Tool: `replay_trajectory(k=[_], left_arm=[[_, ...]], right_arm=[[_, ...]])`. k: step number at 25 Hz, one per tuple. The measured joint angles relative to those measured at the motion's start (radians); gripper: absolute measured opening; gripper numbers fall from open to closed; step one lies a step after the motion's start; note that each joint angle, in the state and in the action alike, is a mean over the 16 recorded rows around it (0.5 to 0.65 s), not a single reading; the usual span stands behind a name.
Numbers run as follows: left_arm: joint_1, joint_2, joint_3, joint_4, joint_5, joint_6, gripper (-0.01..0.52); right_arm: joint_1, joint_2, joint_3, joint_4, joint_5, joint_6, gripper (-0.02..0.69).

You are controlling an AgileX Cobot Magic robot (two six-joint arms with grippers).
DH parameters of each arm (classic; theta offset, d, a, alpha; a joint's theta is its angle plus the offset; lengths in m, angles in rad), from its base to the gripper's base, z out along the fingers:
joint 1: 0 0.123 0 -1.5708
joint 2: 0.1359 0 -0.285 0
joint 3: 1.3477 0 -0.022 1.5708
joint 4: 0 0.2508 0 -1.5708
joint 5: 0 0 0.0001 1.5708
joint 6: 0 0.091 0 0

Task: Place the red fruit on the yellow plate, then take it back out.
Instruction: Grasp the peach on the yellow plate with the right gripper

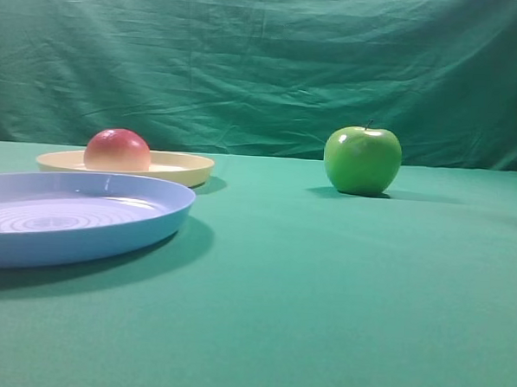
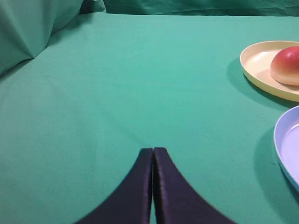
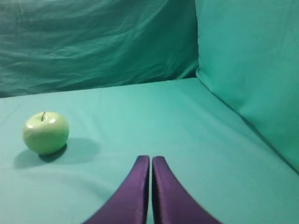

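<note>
The red fruit (image 1: pixel 117 150) rests on the yellow plate (image 1: pixel 186 166) at the back left; the left wrist view has the fruit (image 2: pixel 287 66) and plate (image 2: pixel 256 61) at its right edge. My left gripper (image 2: pixel 153 149) is shut and empty over bare green cloth, well left of the plate. Shut too, with nothing between its fingers, my right gripper (image 3: pixel 151 157) hovers over cloth to the right of the green apple. Neither gripper shows in the exterior view.
A larger light-blue plate (image 1: pixel 144 225) with concentric rings lies in front of the yellow one, its rim (image 2: pixel 280 148) at the left wrist view's right edge. A shiny green apple (image 1: pixel 362 160) (image 3: pixel 46 132) stands at the back right. Green fabric walls surround the table.
</note>
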Motion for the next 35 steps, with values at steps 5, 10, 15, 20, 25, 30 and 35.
replay_trajectory(k=[5,10,15,20,25,30,35], left_arm=[[0.000,0.000,0.000,0.000,0.000,0.000,0.000],[0.000,0.000,0.000,0.000,0.000,0.000,0.000],[0.000,0.000,0.000,0.000,0.000,0.000,0.000],[0.000,0.000,0.000,0.000,0.000,0.000,0.000],[0.000,0.000,0.000,0.000,0.000,0.000,0.000],[0.000,0.000,0.000,0.000,0.000,0.000,0.000],[0.000,0.000,0.000,0.000,0.000,0.000,0.000]], right_arm=[[-0.003,-0.024,0.049,0.012,0.034,-0.003,0.000],[-0.004,-0.026,0.066,0.026,0.065,-0.022,0.000],[-0.005,-0.026,0.067,0.037,0.085,-0.057,0.000],[-0.005,-0.026,0.067,0.044,0.093,-0.098,0.000],[-0.005,-0.026,0.066,0.057,0.097,-0.126,0.000],[-0.002,-0.026,0.066,0.093,0.099,-0.165,0.000],[0.002,-0.026,0.065,0.148,0.099,-0.219,0.000]])
